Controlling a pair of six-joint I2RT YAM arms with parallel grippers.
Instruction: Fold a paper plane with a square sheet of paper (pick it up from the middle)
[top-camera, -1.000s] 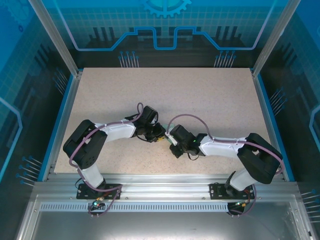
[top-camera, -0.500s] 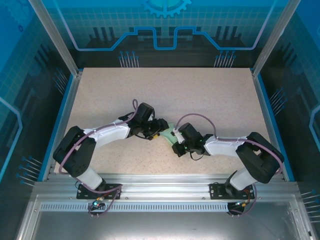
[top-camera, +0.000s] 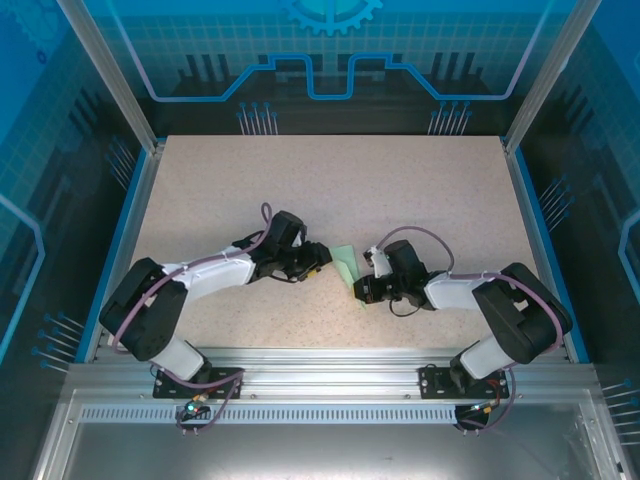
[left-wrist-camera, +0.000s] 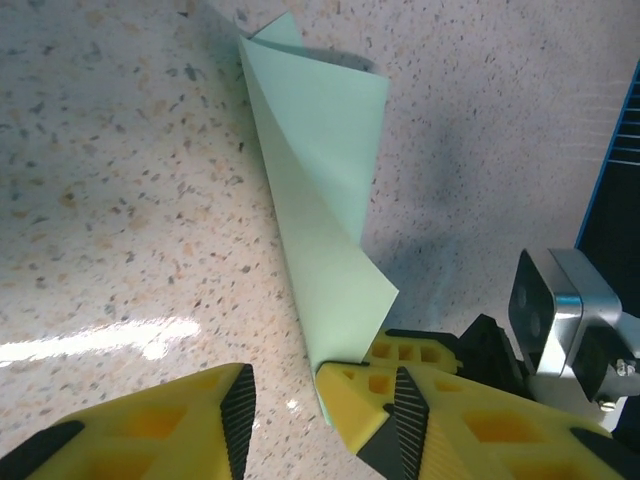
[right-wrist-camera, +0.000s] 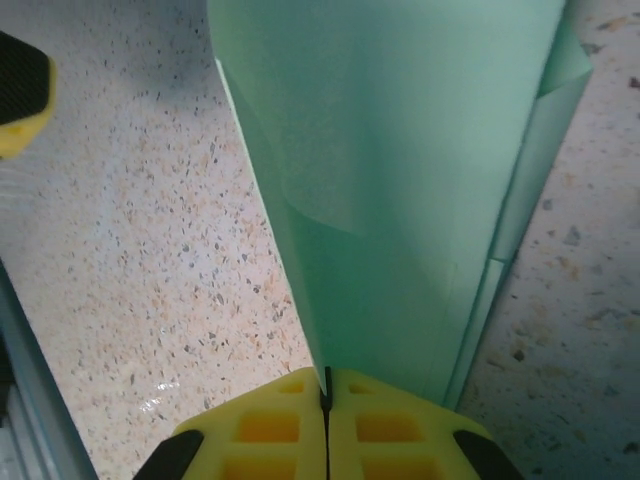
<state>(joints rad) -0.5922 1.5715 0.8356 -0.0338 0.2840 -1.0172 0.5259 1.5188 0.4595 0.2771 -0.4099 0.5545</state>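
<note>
The sheet of paper (top-camera: 345, 264), pale mint green, is folded into a narrow layered strip and stands up off the table between the two grippers. Its loose folds fan out in the left wrist view (left-wrist-camera: 320, 180). My right gripper (top-camera: 361, 290) is shut on the strip's near end, and the paper (right-wrist-camera: 400, 200) rises straight out of the closed jaws (right-wrist-camera: 327, 385). My left gripper (top-camera: 320, 258) is just left of the paper and open (left-wrist-camera: 318, 395). The strip's lower tip and a yellow fingertip (left-wrist-camera: 350, 400) lie in the gap, close to the left gripper's right pad.
The speckled beige tabletop (top-camera: 400, 190) spreads wide behind both arms. Blue rails run along its left and right edges, and an aluminium rail (top-camera: 320, 360) carries the arm bases at the near edge. A left fingertip (right-wrist-camera: 20, 90) shows at the right wrist view's upper left.
The grippers have drawn apart: the right one moved right with the paper, the left one shifted slightly back. More of the green strip shows between them. The left jaws have opened.
</note>
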